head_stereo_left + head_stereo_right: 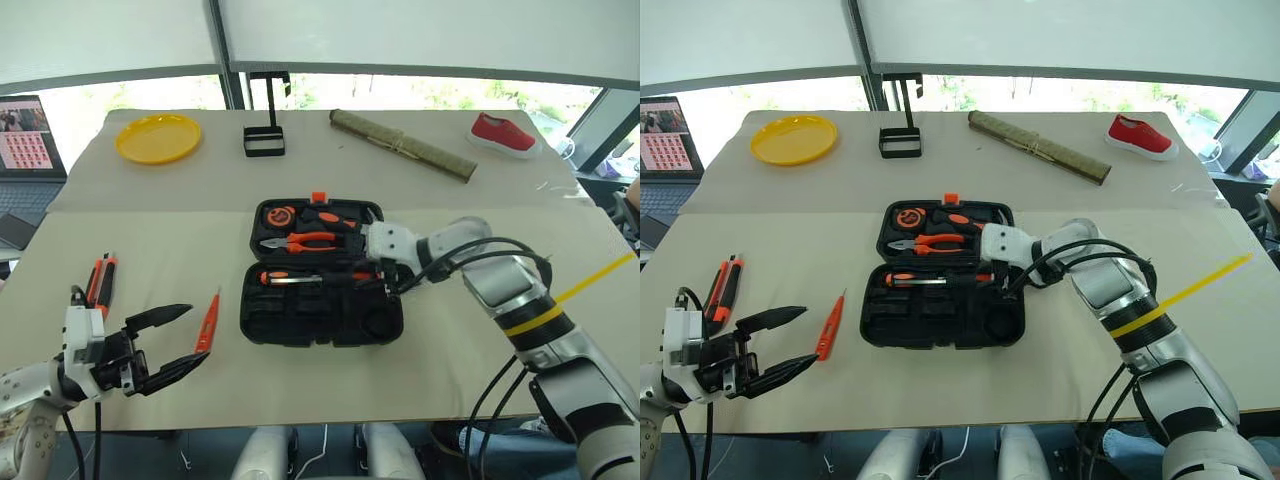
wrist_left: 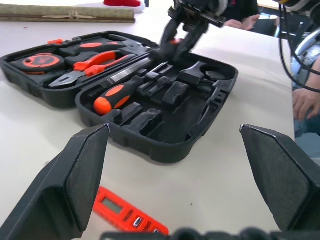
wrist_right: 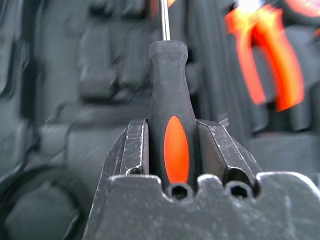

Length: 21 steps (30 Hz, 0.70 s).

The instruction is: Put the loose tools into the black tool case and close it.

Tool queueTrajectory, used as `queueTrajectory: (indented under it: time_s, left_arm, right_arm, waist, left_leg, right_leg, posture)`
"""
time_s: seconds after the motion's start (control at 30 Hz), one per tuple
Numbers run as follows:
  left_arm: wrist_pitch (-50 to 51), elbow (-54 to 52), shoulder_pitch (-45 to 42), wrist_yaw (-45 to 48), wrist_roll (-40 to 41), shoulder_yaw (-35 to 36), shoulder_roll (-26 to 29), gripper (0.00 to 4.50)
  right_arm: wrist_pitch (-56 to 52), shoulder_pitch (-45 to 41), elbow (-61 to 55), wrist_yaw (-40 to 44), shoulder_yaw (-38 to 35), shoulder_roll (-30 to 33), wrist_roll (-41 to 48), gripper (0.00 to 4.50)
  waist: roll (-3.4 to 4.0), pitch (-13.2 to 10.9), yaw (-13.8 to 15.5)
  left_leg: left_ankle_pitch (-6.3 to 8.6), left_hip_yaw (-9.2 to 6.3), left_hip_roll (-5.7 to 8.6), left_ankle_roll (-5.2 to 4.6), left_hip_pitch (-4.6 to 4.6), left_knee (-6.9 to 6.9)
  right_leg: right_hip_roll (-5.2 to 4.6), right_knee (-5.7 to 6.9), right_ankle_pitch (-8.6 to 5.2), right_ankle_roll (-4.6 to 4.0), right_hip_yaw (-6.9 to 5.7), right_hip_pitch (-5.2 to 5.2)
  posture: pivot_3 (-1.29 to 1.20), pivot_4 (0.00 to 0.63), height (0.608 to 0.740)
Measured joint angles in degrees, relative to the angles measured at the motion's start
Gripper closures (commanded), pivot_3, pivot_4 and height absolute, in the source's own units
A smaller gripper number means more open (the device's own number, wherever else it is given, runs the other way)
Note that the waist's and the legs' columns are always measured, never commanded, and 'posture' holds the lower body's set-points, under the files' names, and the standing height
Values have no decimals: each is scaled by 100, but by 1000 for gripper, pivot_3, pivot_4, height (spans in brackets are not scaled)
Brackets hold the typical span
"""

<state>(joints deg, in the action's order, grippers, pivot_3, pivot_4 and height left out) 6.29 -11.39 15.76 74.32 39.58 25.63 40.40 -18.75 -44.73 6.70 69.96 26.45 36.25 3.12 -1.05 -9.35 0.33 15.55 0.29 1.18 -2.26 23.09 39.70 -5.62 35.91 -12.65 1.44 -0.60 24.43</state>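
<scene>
The black tool case [image 1: 320,272] lies open in the middle of the table [image 1: 500,340]. In its far half sit the pliers [image 1: 300,241] and a tape measure [image 1: 279,214]; one screwdriver [image 2: 117,92] lies in a slot of the near half. The right gripper [image 3: 172,145] is above the case, its fingers clamped on a second screwdriver [image 3: 170,115] by the handle, shaft pointing into the case. The left gripper [image 1: 172,345] hangs over the table left of the case, its fingers wide apart and holding nothing. Just beside it lies the tester screwdriver [image 1: 208,322], and further left the utility knife [image 1: 100,280]
</scene>
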Motion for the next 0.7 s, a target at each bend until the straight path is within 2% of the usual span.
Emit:
queueTrajectory:
  time_s: [0.6,0.67,0.7]
  left_arm:
    - [-23,-123,68,-106,-14,18,-35,0]
    - [-32,-121,39,-104,-28,15,-35,0]
    - [-38,-120,23,-104,-35,14,-35,0]
  right_arm:
    - [-354,64,-4,110,-37,118,-305,3455]
    - [-392,64,-14,127,-39,118,-305,2452]
    - [-394,64,-14,132,-47,122,-306,2261]
  waist:
    - [0,0,-23]
    - [0,0,-20]
    - [0,0,-18]
  left_leg:
    - [1,-1,-1,3,-13,0]
    - [1,-1,-1,3,-14,0]
    - [1,-1,-1,3,-13,0]
  right_leg:
    - [4,6,-2,-7,-2,-11]
    - [4,5,-2,-7,-2,-11]
    - [4,5,-2,-7,-3,-11]
  posture:
    - [0,150,740]
    - [0,150,740]
    - [0,150,740]
